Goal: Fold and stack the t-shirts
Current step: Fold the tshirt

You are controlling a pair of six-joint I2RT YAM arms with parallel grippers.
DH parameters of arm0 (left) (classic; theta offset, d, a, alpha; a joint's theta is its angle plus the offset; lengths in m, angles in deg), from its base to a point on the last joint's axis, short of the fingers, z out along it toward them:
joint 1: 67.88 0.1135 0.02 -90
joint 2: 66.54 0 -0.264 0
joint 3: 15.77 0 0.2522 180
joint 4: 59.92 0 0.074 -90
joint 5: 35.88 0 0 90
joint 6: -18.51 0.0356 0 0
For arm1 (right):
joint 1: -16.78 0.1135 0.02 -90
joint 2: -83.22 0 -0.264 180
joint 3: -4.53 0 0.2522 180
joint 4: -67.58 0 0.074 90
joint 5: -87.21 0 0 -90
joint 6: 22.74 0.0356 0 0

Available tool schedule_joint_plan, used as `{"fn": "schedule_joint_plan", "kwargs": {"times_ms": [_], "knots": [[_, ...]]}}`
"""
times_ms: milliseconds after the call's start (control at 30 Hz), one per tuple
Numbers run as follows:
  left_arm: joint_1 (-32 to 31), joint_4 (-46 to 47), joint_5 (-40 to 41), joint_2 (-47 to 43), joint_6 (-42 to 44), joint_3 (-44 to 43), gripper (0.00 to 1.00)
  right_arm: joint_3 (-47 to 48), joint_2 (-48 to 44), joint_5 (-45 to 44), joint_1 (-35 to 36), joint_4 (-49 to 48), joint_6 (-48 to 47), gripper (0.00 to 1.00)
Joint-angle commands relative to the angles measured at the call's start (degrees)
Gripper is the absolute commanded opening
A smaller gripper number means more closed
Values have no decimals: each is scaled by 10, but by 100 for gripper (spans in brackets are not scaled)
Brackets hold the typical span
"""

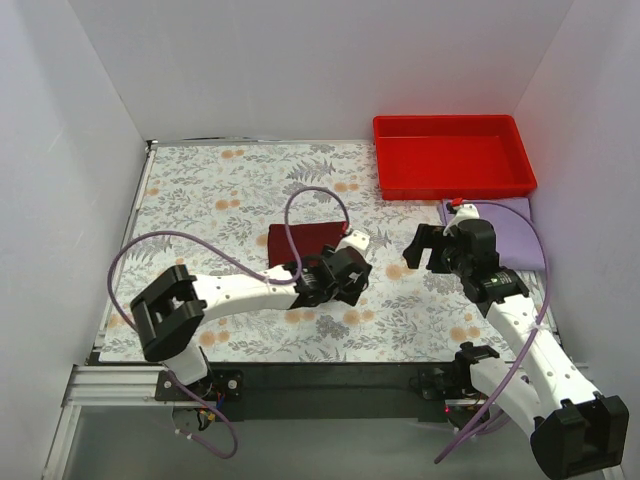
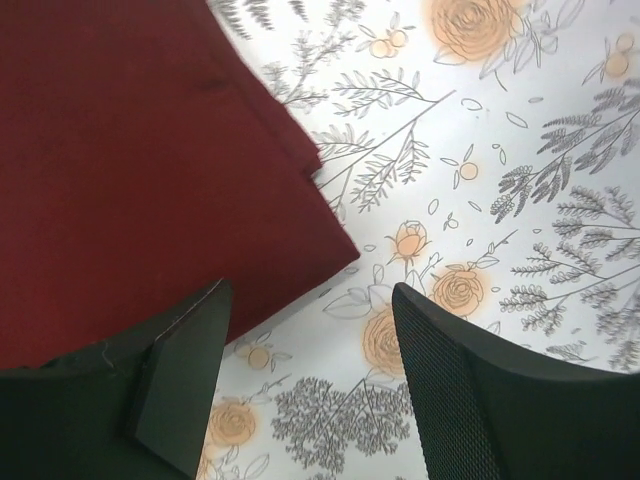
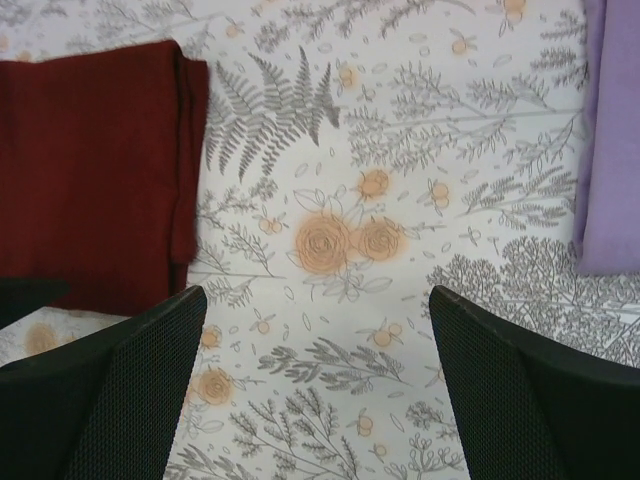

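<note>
Right, the maroon t-shirt (image 1: pixel 303 243) lies folded into a compact rectangle near the middle of the floral table cover (image 1: pixel 220 190), flat, with layered edges showing along one side. The left gripper (image 2: pixel 308 330) hangs just above that shirt's near corner, jaws spread wide with nothing between them; from the wrist view one finger (image 2: pixel 185 370) overlaps the cloth's edge and the other sits over bare floral print. Whether that finger actually touches the fabric, I cannot tell. Over on the right, the lavender t-shirt (image 1: pixel 515 235) rests flat at the table's right edge, just in front of the red tray (image 1: pixel 455 185), partly covered from above by the right arm. The right gripper (image 3: pixel 315 300) is parted too, holding nothing, and hovers over open table between the two shirts: maroon off to one side of its view, lavender at the other. The two shirts are well apart, not stacked. Purple cables (image 1: pixel 318 200) loop from both arms, one arching above the maroon shirt.
</note>
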Motion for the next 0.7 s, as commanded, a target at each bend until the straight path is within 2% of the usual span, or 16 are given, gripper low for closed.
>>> {"fn": "schedule_joint_plan", "kwargs": {"times_ms": [0,200,367,400,500,567,667], "knots": [[-32,-14,59,51,95,-48,64,-21,-12,-15,-4,44,-4,98],[-44,-15,67,121,117,-87,57,-31,-12,-5,-5,46,-4,98],[-45,-19,77,152,119,-94,37,-39,-8,24,-5,45,-7,98],[-44,-22,78,155,118,-96,29,-40,-5,33,-5,41,-7,98],[-45,-26,84,165,117,-94,15,-43,9,61,-5,16,2,98],[-45,-27,79,164,113,-93,0,-48,28,95,-4,-5,21,98],[-45,-24,74,148,102,-85,0,-56,53,124,-5,-53,59,98]]}}
